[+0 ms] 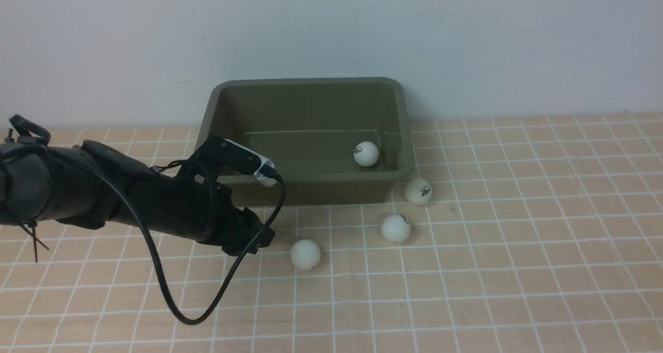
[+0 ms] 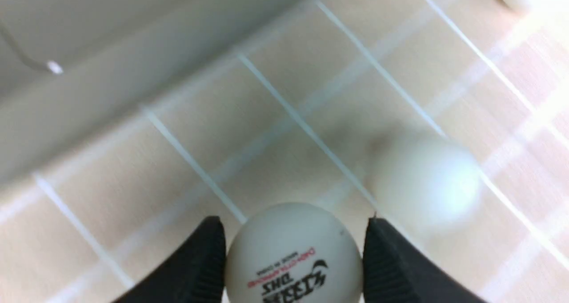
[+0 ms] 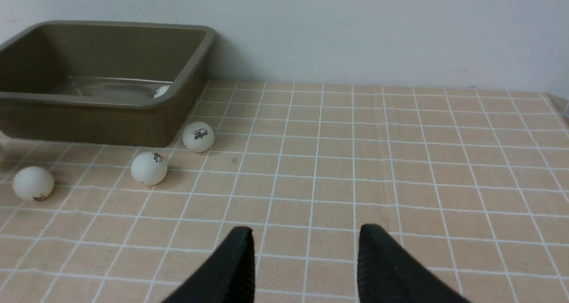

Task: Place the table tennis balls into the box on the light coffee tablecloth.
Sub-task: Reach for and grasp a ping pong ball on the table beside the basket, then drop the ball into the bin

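The olive-green box (image 1: pixel 311 81) stands at the back of the light coffee tablecloth (image 1: pixel 518 249), against the wall. One table tennis ball (image 1: pixel 366 153) lies inside it. Three more rest on the cloth in front: one (image 1: pixel 418 191) by the box's right corner, one (image 1: pixel 396 228) nearer, one (image 1: pixel 305 254) further left. My left gripper (image 1: pixel 259 236) is low over the cloth just left of that last ball. In the left wrist view it (image 2: pixel 293 221) is shut on a logo-printed ball (image 2: pixel 293 258), with both fingers touching it. My right gripper (image 3: pixel 306 229) hangs open and empty, out of the front view.
A pale wall rises right behind the box. A black cable (image 1: pixel 171 301) loops down from the left arm over the cloth. In the left wrist view the box's wall (image 2: pixel 89 81) is close beyond the held ball, and a blurred loose ball (image 2: pixel 424 183) lies beside the fingers.
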`<action>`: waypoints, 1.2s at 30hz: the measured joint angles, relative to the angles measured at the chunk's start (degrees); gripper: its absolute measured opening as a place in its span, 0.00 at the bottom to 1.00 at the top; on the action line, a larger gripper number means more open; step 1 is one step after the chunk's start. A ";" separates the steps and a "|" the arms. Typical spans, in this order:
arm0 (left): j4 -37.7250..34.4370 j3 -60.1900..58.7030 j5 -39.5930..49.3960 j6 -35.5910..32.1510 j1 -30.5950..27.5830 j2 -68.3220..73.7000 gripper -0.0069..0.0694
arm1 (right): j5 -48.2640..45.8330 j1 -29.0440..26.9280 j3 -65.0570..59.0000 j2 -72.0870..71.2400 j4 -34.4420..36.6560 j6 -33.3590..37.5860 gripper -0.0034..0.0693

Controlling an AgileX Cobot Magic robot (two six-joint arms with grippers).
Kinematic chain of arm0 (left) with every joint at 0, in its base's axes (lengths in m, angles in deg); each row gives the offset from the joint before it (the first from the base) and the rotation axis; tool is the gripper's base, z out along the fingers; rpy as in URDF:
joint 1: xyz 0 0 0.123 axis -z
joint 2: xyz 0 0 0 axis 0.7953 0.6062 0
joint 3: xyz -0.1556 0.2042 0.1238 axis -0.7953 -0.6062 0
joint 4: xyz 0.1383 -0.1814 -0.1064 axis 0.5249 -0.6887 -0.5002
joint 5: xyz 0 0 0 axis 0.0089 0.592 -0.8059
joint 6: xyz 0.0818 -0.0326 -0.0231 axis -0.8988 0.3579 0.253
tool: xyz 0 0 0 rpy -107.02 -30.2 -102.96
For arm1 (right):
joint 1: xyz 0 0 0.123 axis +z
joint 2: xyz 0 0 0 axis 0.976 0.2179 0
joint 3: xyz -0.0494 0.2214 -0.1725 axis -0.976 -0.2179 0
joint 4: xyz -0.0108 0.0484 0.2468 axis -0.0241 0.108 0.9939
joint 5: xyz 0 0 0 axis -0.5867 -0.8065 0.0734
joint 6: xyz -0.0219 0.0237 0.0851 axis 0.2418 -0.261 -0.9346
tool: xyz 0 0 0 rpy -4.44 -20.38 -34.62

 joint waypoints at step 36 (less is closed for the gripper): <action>15.66 36.61 18.43 21.15 0.00 6.97 0.65 | 0.00 0.00 0.00 0.00 0.21 0.00 0.46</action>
